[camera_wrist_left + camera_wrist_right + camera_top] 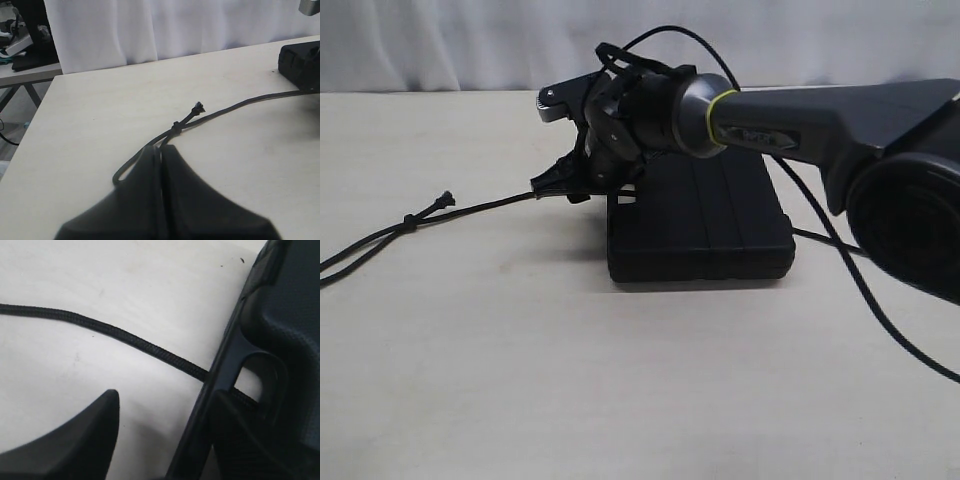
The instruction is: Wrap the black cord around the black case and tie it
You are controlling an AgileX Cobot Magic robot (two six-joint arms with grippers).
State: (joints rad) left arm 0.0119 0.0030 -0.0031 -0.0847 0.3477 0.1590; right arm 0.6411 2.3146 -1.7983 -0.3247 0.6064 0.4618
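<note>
The black case (pixel 710 225) is lying flat on the pale table (pixel 620 400), a little right of the middle in the exterior view. The right arm is reaching from the right over the case, and the right gripper (pixel 548 142) is hanging at the left end of the case. Its jaws are standing released, one finger high and one low beside the cord, and they are grasping nothing. In the right wrist view one finger (pixel 75 450) is showing apart from the edge of the case (pixel 290 315).

The black cord (pixel 490 205) is lying on the table and running from the left end of the case toward the left edge of the exterior view. In the right wrist view the cord (pixel 120 335) is going behind the bar of the handle (pixel 220 370) and showing again inside the handle opening. Well left of the case, the knot (pixel 410 222) is joining the strand to a short tail, and the frayed end (pixel 446 198) is pointing up and to the right.

The left gripper (pixel 161 150) is not appearing in the exterior view. In the left wrist view its fingers are pressing together, clenched, and the cord (pixel 235 106) is running past the knot (pixel 175 125) on the table below their tips, so they are pinching nothing. The frayed end (pixel 198 106) is lying free, and the case (pixel 300 62) is sitting far off near the table edge
</note>
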